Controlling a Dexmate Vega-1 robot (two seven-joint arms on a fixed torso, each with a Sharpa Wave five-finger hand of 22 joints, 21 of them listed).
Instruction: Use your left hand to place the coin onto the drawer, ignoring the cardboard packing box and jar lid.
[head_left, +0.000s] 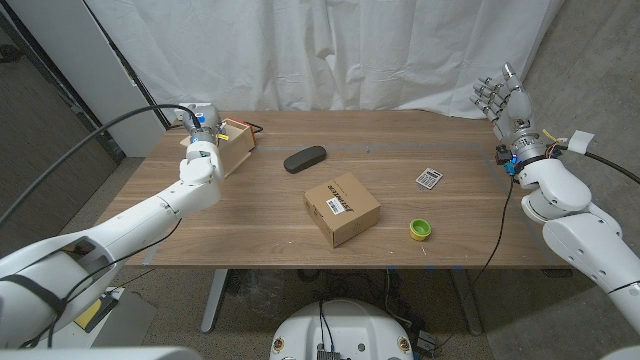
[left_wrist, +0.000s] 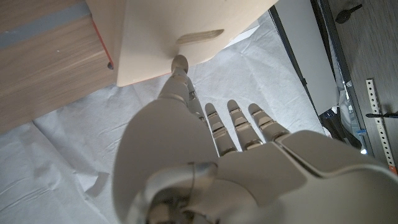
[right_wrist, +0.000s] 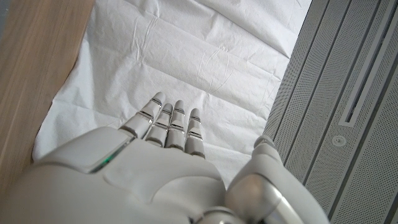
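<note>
The drawer (head_left: 237, 150) is a small pale wooden box with an orange side, standing at the table's far left. My left hand (head_left: 200, 128) is right beside it, over its far end. In the left wrist view the drawer's pale face (left_wrist: 155, 43) with its handle slot is close in front of my left hand (left_wrist: 205, 143). One finger reaches out to that face just under the slot, and the other fingers are straight and apart. I see no coin in any view. My right hand (head_left: 505, 100) is raised off the table's far right corner, fingers spread, holding nothing.
A cardboard packing box (head_left: 342, 208) sits mid-table. A yellow-green jar lid (head_left: 420, 229) lies to its right near the front edge. A black case (head_left: 305, 158) and a small calculator (head_left: 429, 178) lie further back. White cloth hangs behind the table (head_left: 250, 235).
</note>
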